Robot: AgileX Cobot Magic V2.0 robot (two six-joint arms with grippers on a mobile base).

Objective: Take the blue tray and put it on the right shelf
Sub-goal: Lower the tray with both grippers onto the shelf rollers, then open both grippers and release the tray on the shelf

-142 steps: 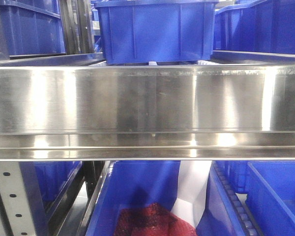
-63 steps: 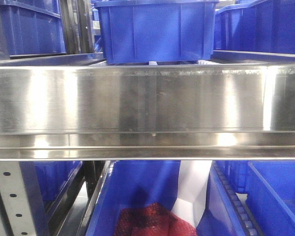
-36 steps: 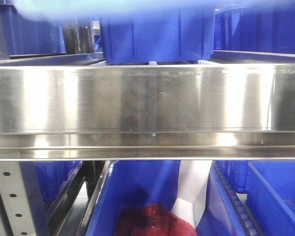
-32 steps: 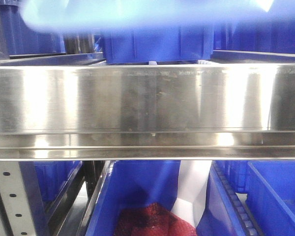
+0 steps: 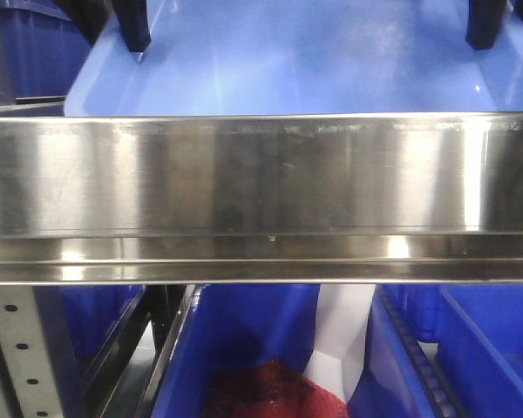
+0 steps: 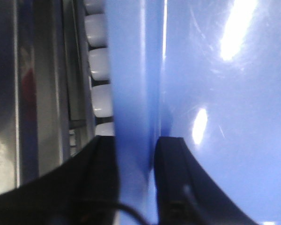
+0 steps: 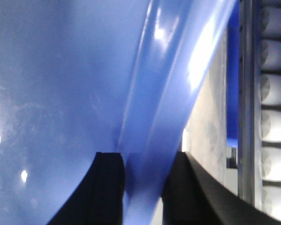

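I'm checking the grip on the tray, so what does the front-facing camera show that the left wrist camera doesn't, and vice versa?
Only the front-facing view shows the broad steel lip of the right shelf, a perforated post and the deep blue bin below holding red material. Only the left wrist view shows the left gripper up close, jaws closed on either side of the rim of the blue tray, with a row of white rollers beside it. Both show the glossy blue tray and steel shelf parts.

I see the blue tray (image 5: 314,61) at twelve o'clock behind the right shelf (image 5: 261,183), with end effector fingers (image 5: 132,30) at eleven and one.
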